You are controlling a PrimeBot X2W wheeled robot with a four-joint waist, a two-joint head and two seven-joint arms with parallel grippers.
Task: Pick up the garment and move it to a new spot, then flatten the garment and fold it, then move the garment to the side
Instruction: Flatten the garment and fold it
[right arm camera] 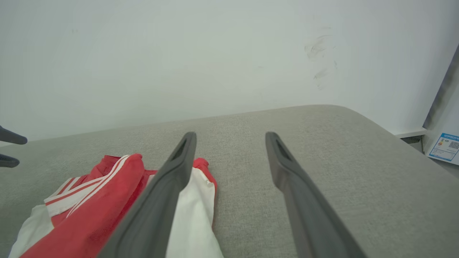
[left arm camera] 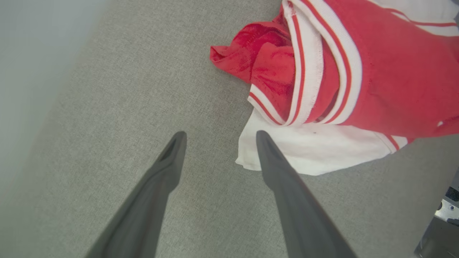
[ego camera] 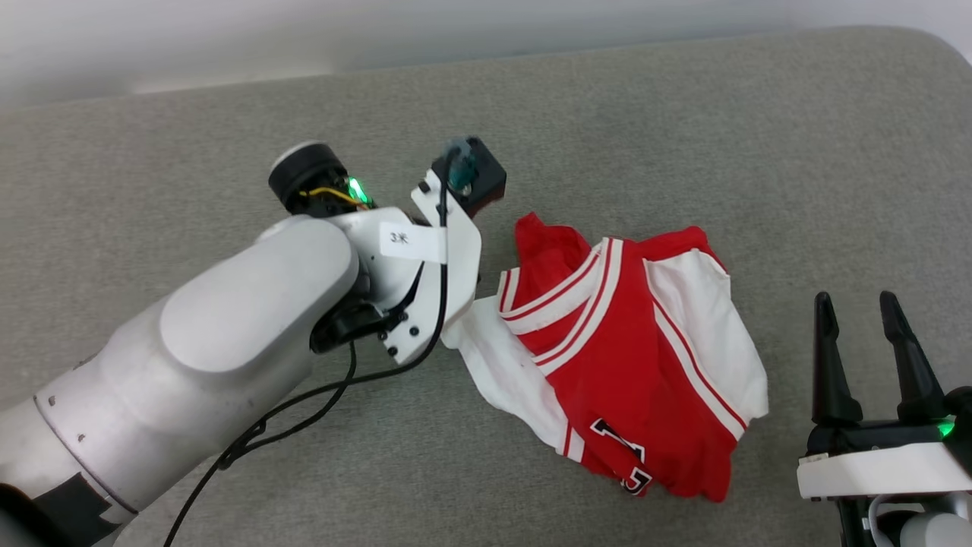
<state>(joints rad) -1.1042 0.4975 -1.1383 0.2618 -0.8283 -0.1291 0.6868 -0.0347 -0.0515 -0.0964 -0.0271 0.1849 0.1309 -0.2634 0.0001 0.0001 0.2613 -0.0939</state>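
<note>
On the grey fabric surface [ego camera: 683,114], the garment [ego camera: 623,357] lies crumpled in a heap, with its collar trim and a white sleeve [left arm camera: 315,154] turned outward. The left hand [left arm camera: 218,134] hangs at that sleeve's edge, fingers spread apart and holding nothing, probably lined up to pinch a loose corner for the lift. The right hand [ego camera: 854,300] sits just beside the heap, fingers also apart and empty.

My left arm [ego camera: 228,334] stretched toward the garment [left arm camera: 376,71], wrist bent down, left jaws spread wide, one finger [left arm camera: 276,168] by its white edge. My right jaws stood parted and empty near the garment, fingers [ego camera: 831,372] pointing away from me.
</note>
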